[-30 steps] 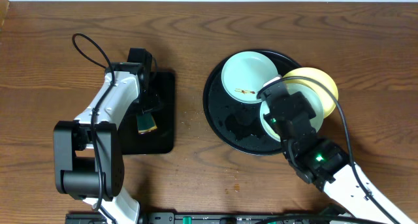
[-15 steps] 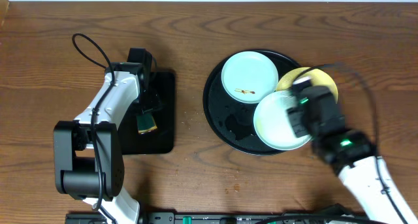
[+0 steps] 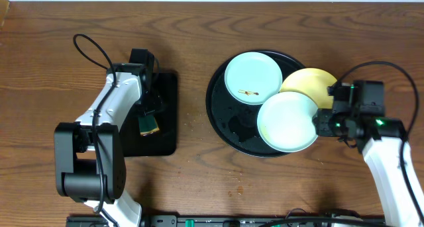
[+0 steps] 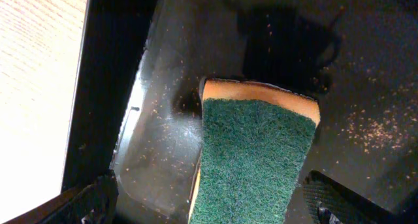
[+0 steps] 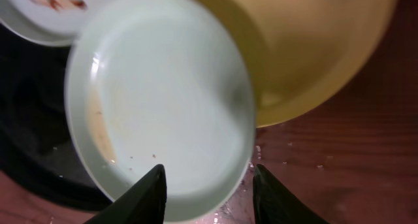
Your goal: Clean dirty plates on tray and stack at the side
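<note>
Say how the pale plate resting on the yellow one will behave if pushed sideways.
Likely stiff and slippery: the pale plate looks smooth and glossy. It overlaps the yellow plate and the black tray, so a push may make it slide or rock. Its thin rim suggests it is light.

Three plates point(image 3: 252, 78) (one yellow) — one round tray point(image 3: 218, 111), one rectangular tray point(image 3: 165, 121), one sponge point(image 3: 148, 125).

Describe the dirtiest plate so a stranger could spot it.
Find the large round black tray right of centre. At its back sits a pale blue plate. Unlike the front plate and yellow plate beside it, it bears brown crumbs.
</note>
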